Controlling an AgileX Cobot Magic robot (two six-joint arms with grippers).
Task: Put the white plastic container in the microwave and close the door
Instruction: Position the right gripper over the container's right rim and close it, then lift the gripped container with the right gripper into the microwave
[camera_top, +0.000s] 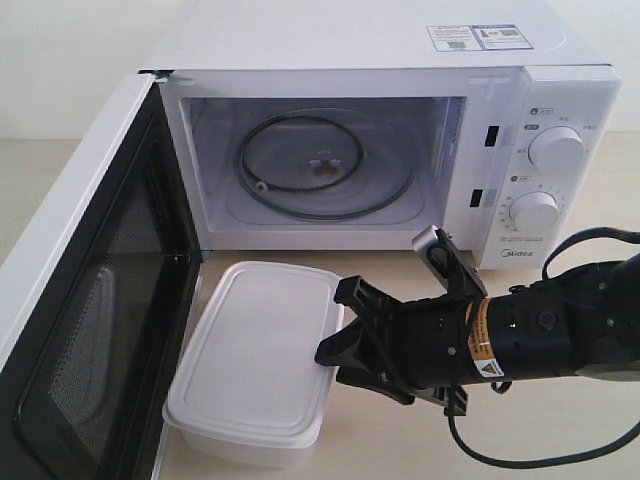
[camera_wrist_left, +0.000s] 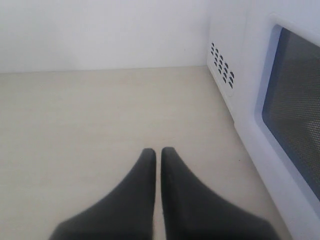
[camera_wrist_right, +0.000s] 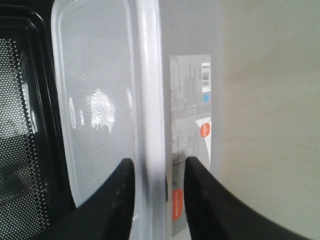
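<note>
Pale wooden table (camera_top: 25, 190) carries everything, with a plain white wall behind. The right pincer (camera_top: 332, 322) lies low over the table with its jaws apart. They straddle the near long edge of the container (camera_top: 260, 340). In the right wrist view one finger (camera_wrist_right: 117, 200) lies over the lid and the other (camera_wrist_right: 205, 200) lies by the side wall, close to the label (camera_wrist_right: 190, 130). Whether either finger touches the plastic cannot be told. The container sits flat on the table with its lid on, straight ahead of the pincer's fingertips and outside the microwave (camera_top: 350, 40).

The microwave stands off to one side of this pincer, past its upper finger, with its cavity facing the table's front edge. The glass turntable (camera_top: 325, 165) is bare. Two dials (camera_top: 557, 150) sit on the panel above the arm's wrist. The door (camera_top: 70, 260) is swung wide open on the far side of the container from the pincer, just beside the box, with its black inner frame turned toward it.

The left pincer (camera_wrist_left: 158, 151) has its fingers together, with only a thin slit between them, and holds nothing. It hangs over bare table, and the door's windowed outer face (camera_wrist_left: 295, 110) is off to one side of it.
</note>
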